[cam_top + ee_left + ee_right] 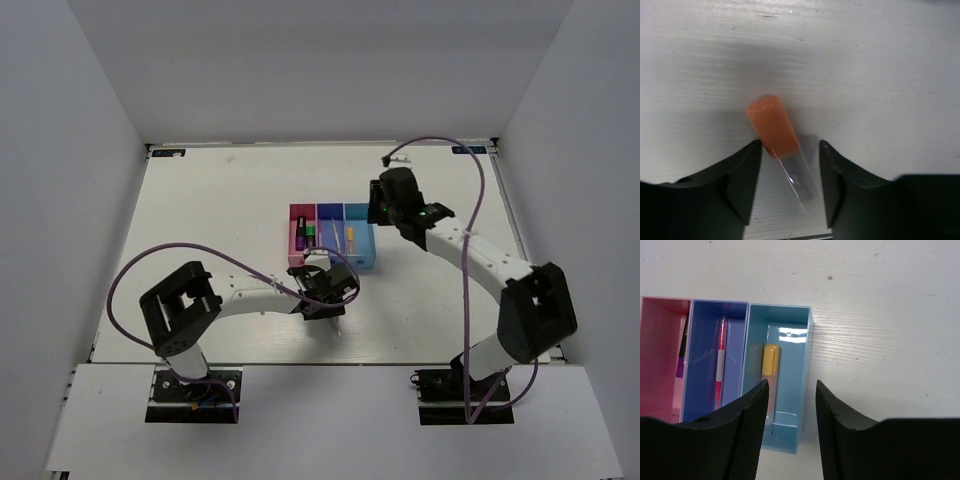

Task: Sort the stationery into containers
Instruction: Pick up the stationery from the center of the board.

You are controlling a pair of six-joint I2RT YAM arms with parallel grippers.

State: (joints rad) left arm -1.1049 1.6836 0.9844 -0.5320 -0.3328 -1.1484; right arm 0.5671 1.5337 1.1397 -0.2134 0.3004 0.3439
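Observation:
An orange-capped marker [774,131] with a clear barrel lies slanted on the white table. My left gripper [790,146] is open and straddles it; the left finger's tip is at the cap and a gap shows on the right side. The containers stand in a row: pink [660,305], dark blue [697,307] and teal [802,315]. In the teal one lies a yellow-capped marker [771,360], in the blue one a thin pink pen [719,365], and a purple and dark piece [682,360] shows in the pink one. My right gripper [791,384] hangs open and empty over the teal bin's far right corner.
From above, the bins [330,238] stand mid-table, with the left gripper [325,292] just in front of them and the right gripper [388,205] at their right. A small white object [398,158] lies near the far edge. A purple cable loops over each arm.

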